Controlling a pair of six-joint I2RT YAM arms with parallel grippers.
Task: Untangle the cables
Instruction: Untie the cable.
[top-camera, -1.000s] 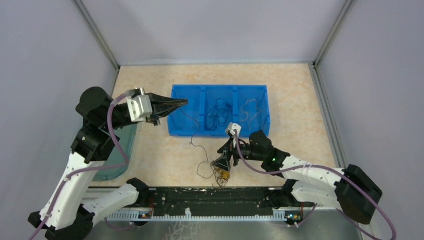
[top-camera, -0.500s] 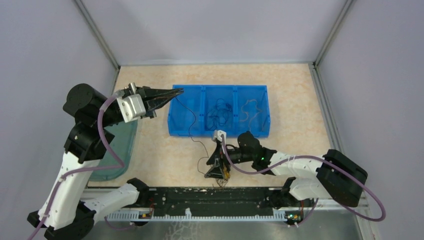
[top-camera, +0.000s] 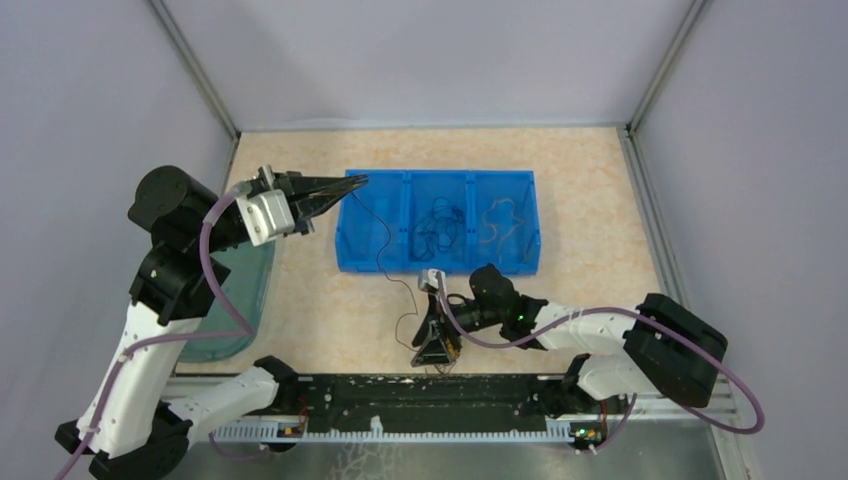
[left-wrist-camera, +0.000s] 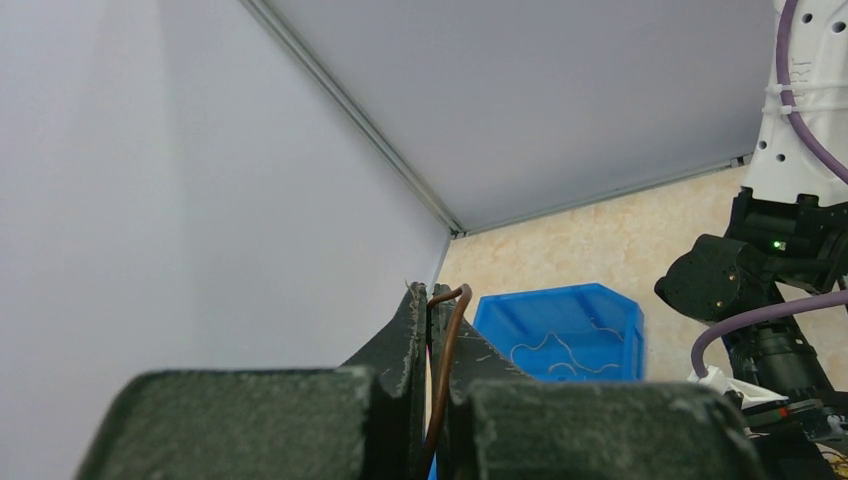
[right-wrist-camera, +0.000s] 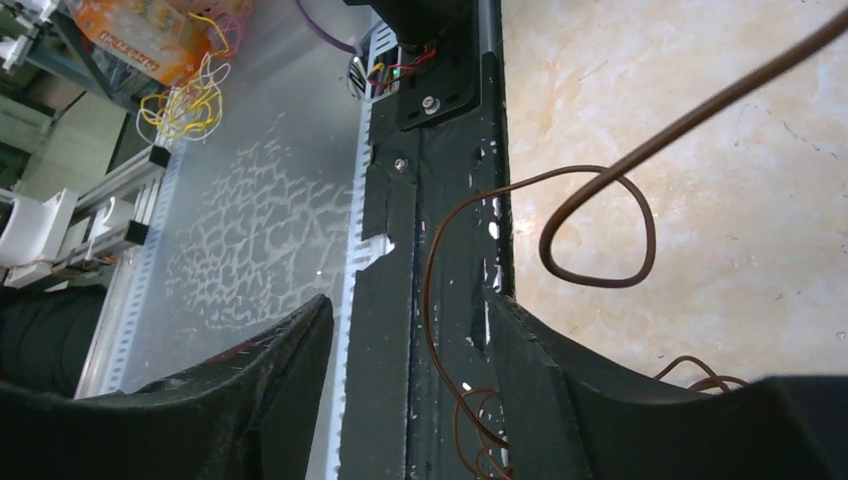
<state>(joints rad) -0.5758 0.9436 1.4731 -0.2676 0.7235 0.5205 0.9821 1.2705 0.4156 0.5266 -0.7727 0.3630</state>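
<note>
- The left claw (top-camera: 358, 182) is hovering over the upper-left corner of the blue bin (top-camera: 437, 262), left of centre in the top view. Its fingers are pressing together on the end of a thin brown cable (top-camera: 383, 240).
- In the left wrist view, that cable (left-wrist-camera: 443, 350) is running up between the two dark fingers of the left claw (left-wrist-camera: 428, 292) and bending over at their tips.
- From the pinch, the brown cable is trailing down across the bin's left compartment and over its front wall. It is then snaking across the tabletop (top-camera: 600, 220) toward the lower centre of the frame.
- The right claw (top-camera: 432, 346) is pointing nearly level toward the table's front edge, just above the black rail (top-camera: 330, 392) along the bottom, with its fingers spreading wide and gripping nothing.
- A tangle of cables (top-camera: 447, 352), brown and yellow-orange, is lying at the right claw's tips.
- In the right wrist view, the right claw (right-wrist-camera: 408, 300) is gaping over the rail. A brown loop (right-wrist-camera: 598, 232) is curling on the tabletop to the right, and more strands are bunching low between the fingers.
- A dark coil (top-camera: 438, 228) is sitting in the bin's middle compartment.
- A pale wavy cable (top-camera: 497, 220) is lying in the bin's right compartment.
</note>
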